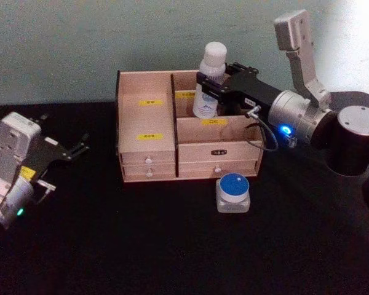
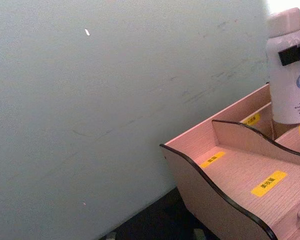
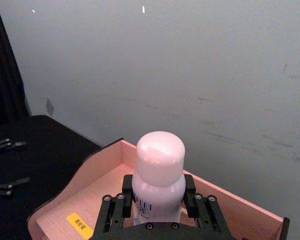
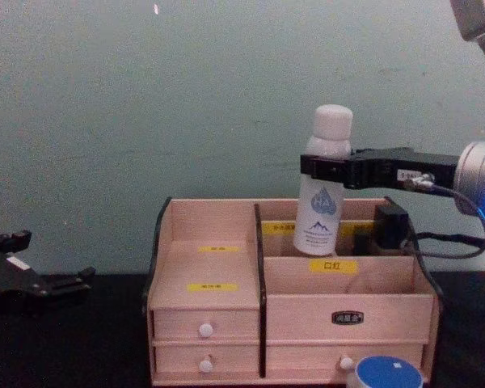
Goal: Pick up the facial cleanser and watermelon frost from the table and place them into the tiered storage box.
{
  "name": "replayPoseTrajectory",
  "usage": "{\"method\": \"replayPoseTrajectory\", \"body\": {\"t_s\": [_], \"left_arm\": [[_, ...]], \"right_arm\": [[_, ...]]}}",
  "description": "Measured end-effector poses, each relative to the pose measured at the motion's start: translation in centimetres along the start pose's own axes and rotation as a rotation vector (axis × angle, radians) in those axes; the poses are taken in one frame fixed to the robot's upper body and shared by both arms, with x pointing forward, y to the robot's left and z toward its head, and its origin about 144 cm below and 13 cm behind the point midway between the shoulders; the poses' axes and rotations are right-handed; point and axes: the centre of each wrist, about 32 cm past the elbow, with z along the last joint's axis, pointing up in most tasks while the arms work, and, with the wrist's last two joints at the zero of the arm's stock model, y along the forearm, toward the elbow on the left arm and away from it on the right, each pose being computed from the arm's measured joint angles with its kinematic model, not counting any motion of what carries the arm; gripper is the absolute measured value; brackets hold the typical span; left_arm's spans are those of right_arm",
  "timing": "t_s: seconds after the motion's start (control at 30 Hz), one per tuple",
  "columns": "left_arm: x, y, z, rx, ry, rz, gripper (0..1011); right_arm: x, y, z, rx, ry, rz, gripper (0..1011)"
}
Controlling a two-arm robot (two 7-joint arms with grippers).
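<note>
The facial cleanser is a white bottle with a rounded cap and a blue drop logo. It is held slightly tilted with its lower end just above the back right compartment of the tiered storage box. My right gripper is shut on the bottle's body just below the neck, reaching in from the right; it shows as a black clamp in the chest view. The watermelon frost, a small clear jar with a blue lid, sits on the table in front of the box's right drawers. My left gripper rests open at the far left.
The black table ends at a pale green wall close behind the box. The box's left stepped compartments hold nothing. The right arm's cable loops over the box's right side.
</note>
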Motion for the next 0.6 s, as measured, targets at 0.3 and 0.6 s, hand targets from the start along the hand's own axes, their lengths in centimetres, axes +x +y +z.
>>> {"method": "replayPoseTrajectory", "body": {"t_s": [0.3,0.6], "left_arm": [[0.0,0.0,0.0,0.000,0.000,0.000,1001],[0.0,0.0,0.0,0.000,0.000,0.000,1001]], "right_arm": [[0.1,0.7,-0.1,-0.002,-0.013,0.001,590],[0.2,1.4,-0.5,-0.011,-0.021,0.000,590]]}}
